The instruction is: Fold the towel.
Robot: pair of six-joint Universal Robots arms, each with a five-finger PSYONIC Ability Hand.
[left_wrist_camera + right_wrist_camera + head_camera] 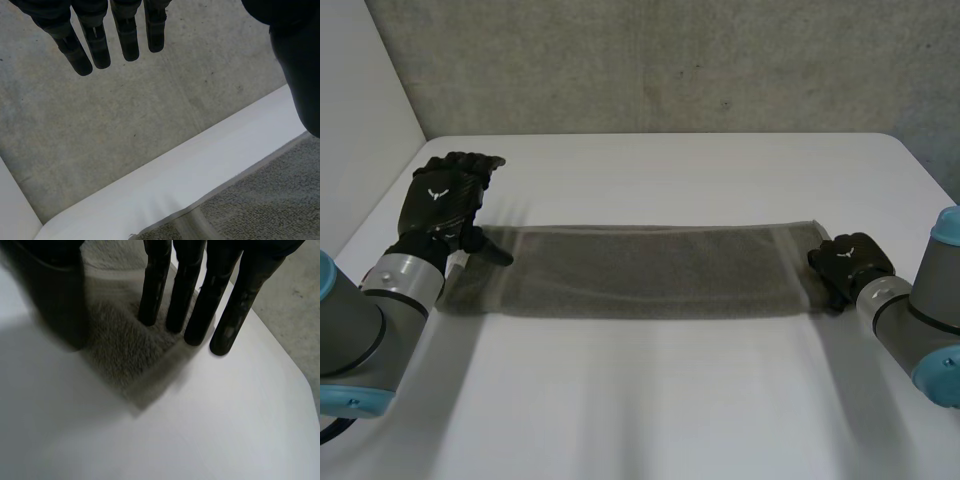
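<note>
In the head view the grey towel (pixel 650 272) lies flat in a long strip across the white counter (pixel 670 400), with the left robot hand (pixel 445 195) at its left end and the right robot hand (pixel 848 262) at its right end. The left wrist view adds that the left fingers (pixel 95 45) are straight, clear of the cloth and pointing toward the concrete wall (pixel 125 115), holding nothing. The right wrist view shows the right fingers (pixel 152 295) also straight, with the towel's corner between them and the thumb.
</note>
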